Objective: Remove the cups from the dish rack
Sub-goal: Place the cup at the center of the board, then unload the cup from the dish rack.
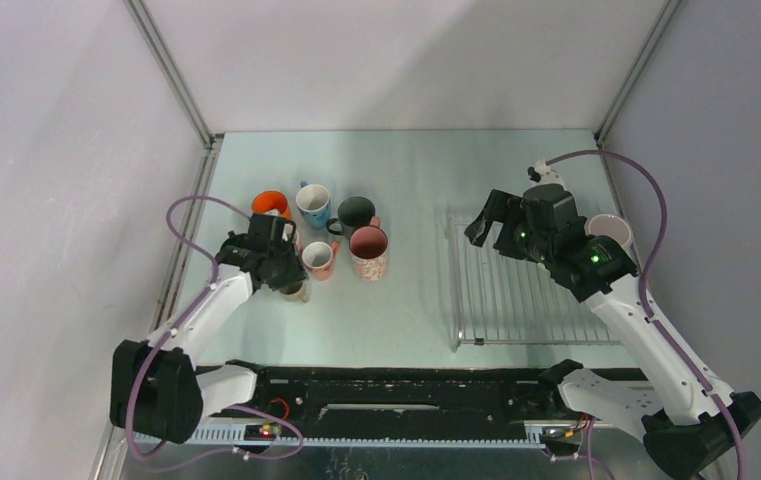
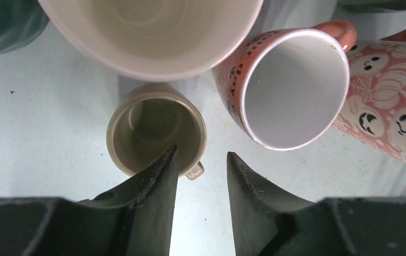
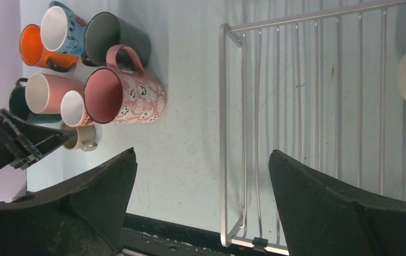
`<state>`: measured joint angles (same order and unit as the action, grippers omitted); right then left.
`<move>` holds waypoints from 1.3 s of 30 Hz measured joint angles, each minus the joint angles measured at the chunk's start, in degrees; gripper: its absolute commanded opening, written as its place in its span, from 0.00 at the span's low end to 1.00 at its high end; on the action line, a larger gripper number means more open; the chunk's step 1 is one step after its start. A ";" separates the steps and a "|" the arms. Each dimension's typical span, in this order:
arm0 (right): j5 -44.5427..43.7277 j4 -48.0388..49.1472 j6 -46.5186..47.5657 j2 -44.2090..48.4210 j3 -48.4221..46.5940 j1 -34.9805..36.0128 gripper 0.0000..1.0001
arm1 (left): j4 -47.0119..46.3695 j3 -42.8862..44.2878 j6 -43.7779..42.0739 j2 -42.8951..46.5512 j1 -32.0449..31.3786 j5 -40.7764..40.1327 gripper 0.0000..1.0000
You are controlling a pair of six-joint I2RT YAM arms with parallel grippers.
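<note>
**One cup on the rack, the others bunched on the table**

Closest to me, the left gripper (image 2: 200, 156) hangs low over a small beige mug (image 2: 155, 128) at the near edge of the cluster. Its jaws are parted. One fingertip sits over the mug's rim and the other is outside, with the little handle in the gap between them. I cannot tell whether either finger touches the mug, and nothing is squeezed.

Just beyond the beige mug, standing upright on the table (image 1: 406, 320), are a small orange-pink mug (image 2: 291, 88) with lettering and a pink ghost-print mug (image 2: 387, 117), close together. Farther back stand a dark green mug (image 1: 356, 213), a blue-patterned mug (image 1: 313, 203) and an orange mug (image 1: 271, 203). The right wrist view also shows a pink mug (image 3: 46, 92) and a dark teal mug (image 3: 16, 98) half hidden behind the left arm.

To the right, well apart from this group, the dish rack (image 1: 516, 300) lies flat. The right gripper (image 3: 201, 154) hovers above the rack's left side with its jaws spread wide, holding nothing. A pale cup (image 1: 611, 228) stands upright at the rack's far right corner, off to the gripper's right and clear of its fingers.
</note>
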<state>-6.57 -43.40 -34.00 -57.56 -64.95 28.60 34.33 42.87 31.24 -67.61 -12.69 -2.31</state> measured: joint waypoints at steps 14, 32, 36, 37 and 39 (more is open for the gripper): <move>-7.45 -6.23 -5.09 0.44 0.09 -3.50 1.00 | 3.98 3.87 -4.07 10.80 0.00 5.79 0.76; -13.49 -13.70 -8.70 3.78 1.16 -32.37 1.00 | 1.57 11.69 -6.23 13.53 -16.17 11.13 1.00; -14.56 -14.58 -9.46 3.02 1.22 -39.69 1.00 | 0.61 12.50 -6.23 10.45 -19.63 11.74 1.00; -14.82 -14.62 -9.88 2.73 1.31 -41.09 1.00 | 0.63 12.94 -6.25 9.79 -20.22 11.76 1.00; -15.45 -14.60 -10.78 2.21 1.70 -43.65 0.98 | 0.70 14.27 -6.29 8.48 -21.51 11.78 1.00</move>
<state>-22.02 -58.00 -44.77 -55.35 -63.24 -15.05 35.03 57.14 24.95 -59.13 -34.20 9.47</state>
